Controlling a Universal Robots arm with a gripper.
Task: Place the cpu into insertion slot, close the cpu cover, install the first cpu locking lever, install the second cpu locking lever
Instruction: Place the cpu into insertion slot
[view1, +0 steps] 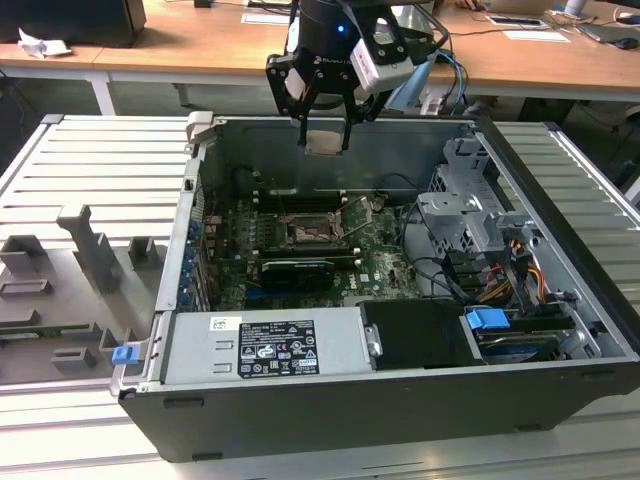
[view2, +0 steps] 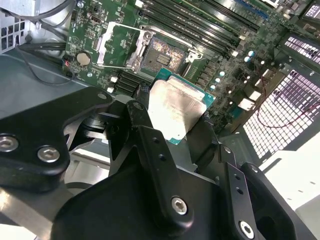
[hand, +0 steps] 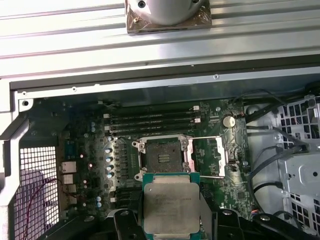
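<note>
Silver-faced cpu held aloft above empty insertion slot; cpu cover hinged open.

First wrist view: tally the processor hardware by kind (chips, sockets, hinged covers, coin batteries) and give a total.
chip: 1
socket: 1
cover: 1, swung open
coin battery: 1
Total: 4

Gripper points down, fingers clamped on the cpu.
</note>
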